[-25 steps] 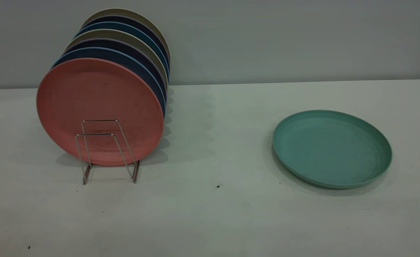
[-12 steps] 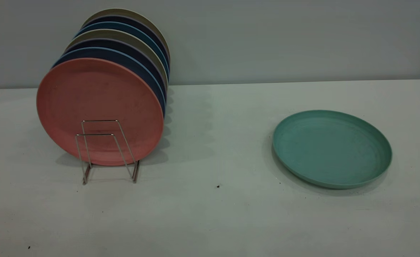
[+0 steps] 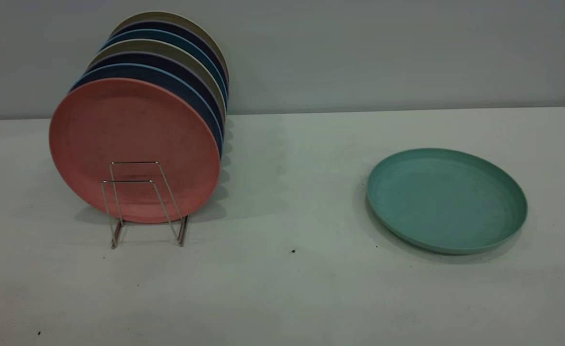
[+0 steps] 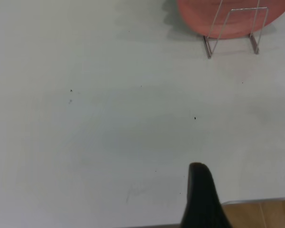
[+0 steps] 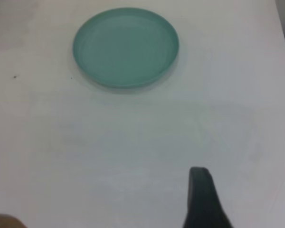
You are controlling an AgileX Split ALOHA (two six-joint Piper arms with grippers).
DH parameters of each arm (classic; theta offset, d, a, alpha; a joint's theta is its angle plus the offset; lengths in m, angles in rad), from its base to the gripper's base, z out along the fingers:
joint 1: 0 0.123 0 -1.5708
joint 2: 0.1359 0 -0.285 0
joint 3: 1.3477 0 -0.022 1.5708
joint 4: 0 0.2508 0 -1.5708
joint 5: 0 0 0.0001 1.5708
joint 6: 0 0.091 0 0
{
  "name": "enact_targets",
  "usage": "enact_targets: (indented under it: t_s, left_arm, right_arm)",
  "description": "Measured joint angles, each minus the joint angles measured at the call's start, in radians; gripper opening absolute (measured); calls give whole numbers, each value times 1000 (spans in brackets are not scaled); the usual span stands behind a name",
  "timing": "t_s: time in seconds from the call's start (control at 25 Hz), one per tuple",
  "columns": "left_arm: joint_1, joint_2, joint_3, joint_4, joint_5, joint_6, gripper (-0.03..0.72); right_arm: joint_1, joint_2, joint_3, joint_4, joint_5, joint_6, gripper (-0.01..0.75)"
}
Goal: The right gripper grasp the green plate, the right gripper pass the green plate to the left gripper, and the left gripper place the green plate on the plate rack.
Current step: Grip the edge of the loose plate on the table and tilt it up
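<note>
The green plate point(image 3: 447, 199) lies flat on the white table at the right; it also shows in the right wrist view point(image 5: 126, 46). The plate rack point(image 3: 143, 204) stands at the left, with its two front wire loops bare; it also shows in the left wrist view point(image 4: 235, 28). Neither gripper shows in the exterior view. A black part of my left gripper point(image 4: 199, 194) hangs over the table's near edge, well short of the rack. A black part of my right gripper point(image 5: 202, 197) hangs over bare table, well short of the green plate.
A salmon-pink plate point(image 3: 133, 149) stands upright at the front of the rack, with several blue, dark and beige plates point(image 3: 177, 62) behind it. A grey wall point(image 3: 383, 53) closes the back. The wooden floor point(image 4: 261, 213) shows past the table's edge.
</note>
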Motion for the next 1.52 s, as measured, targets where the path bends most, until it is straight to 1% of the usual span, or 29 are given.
enact_targets:
  t_s: [0.36, 0.44, 0.52, 0.68, 0.76, 0.88, 1.04, 1.24, 1.36, 1.52]
  left_arm:
    - [0, 0, 0, 0, 0, -9, 516]
    - [0, 11, -5, 1, -5, -26, 518]
    - [0, 60, -25, 3, -26, -48, 530]
    - [0, 277, -79, 4, -144, -49, 577]
    - [0, 411, -124, 4, -195, -26, 595]
    - [0, 631, -222, 4, -239, 17, 600]
    - [0, 860, -343, 4, -298, 51, 600]
    - [0, 1099, -450, -4, -409, 58, 593]
    - [0, 1222, -501, -56, -463, 104, 593]
    - [0, 1376, -573, -230, -492, 248, 593]
  right_arm:
    - [0, 9, -4, 0, -2, 0, 479]
    - [0, 58, -19, 6, -21, 0, 479]
    - [0, 151, -40, 13, -73, -4, 489]
    - [0, 395, -82, 21, -221, -31, 530]
    - [0, 519, -118, 28, -274, -38, 548]
    - [0, 691, -177, 39, -344, -72, 561]
    - [0, 887, -222, 72, -423, -114, 564]
    - [0, 1132, -256, 196, -511, -187, 564]
    - [0, 1284, -281, 310, -551, -258, 564]
    - [0, 1483, -339, 439, -577, -390, 564]
